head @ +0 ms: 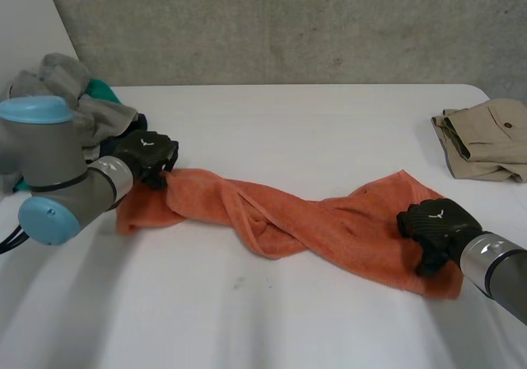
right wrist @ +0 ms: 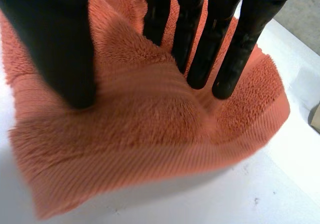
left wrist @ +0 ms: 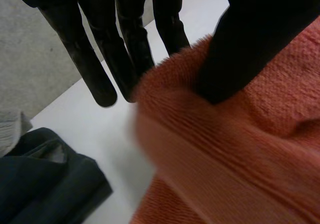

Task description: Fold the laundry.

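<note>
Progress is slim: orange towel (head: 305, 221) lies twisted on the tabletop (head: 288, 122), left robot hand (head: 146, 155) and right robot hand (head: 435, 221) each pinching an end, clothes pile (head: 74, 97) waiting.

Orange towel (head: 329, 221), ribbed band along its edge; white table (head: 288, 122); khaki garment (head: 486, 138) and grey, green and dark clothes (head: 70, 85) beyond the towel's ends.

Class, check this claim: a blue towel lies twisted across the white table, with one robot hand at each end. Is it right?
No: the towel is orange, not blue, as the head view shows. It does lie twisted across the white table, with the left hand and right hand at its ends.
</note>
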